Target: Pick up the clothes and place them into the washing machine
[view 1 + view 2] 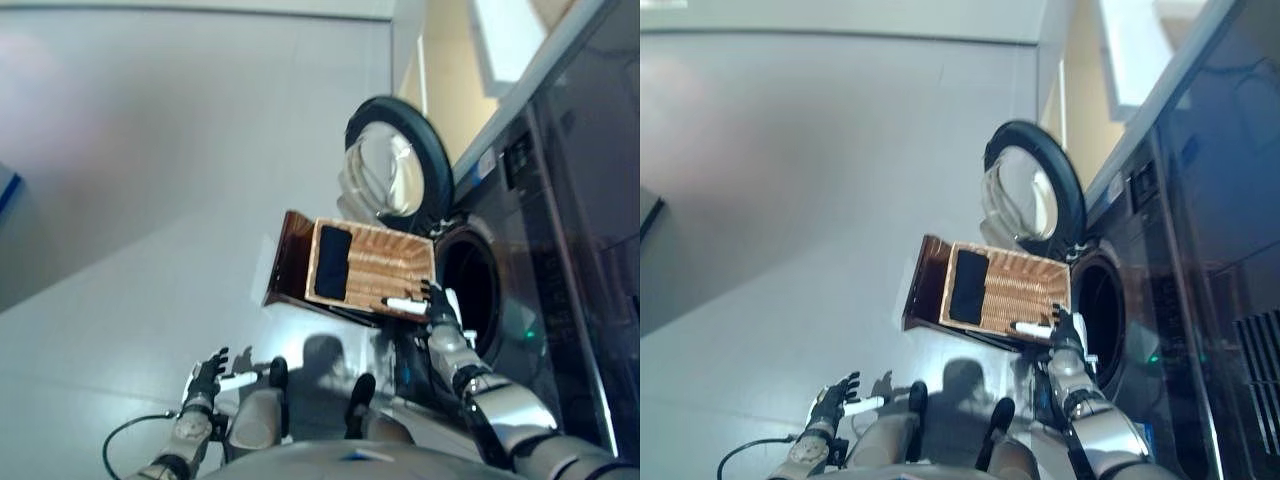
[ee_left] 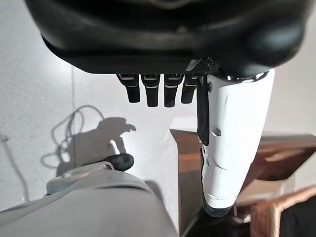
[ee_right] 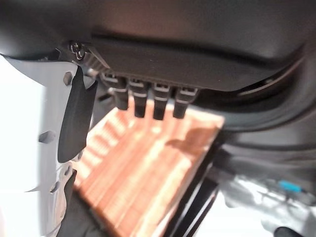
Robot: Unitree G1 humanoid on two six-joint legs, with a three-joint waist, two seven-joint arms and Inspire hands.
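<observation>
Reaching For The Basket, Laundry Not Yet Loaded

Hovering over the wicker basket (image 1: 375, 265), the right hand (image 1: 437, 305) had its fingers straight and apart, gripping nothing. A dark garment (image 1: 332, 262) lay inside the basket, just beside the washing machine (image 1: 560, 260), whose door (image 1: 395, 165) stood open. No clothes showed in the drum. The left hand (image 1: 208, 378) hung low, fingers relaxed, empty

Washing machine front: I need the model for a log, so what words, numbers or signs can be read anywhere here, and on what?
None can be read.
washing machine: the dark control panel shows only blurred marks, and a small green light beside the drum opening carries no text.
basket: no label shows.
</observation>
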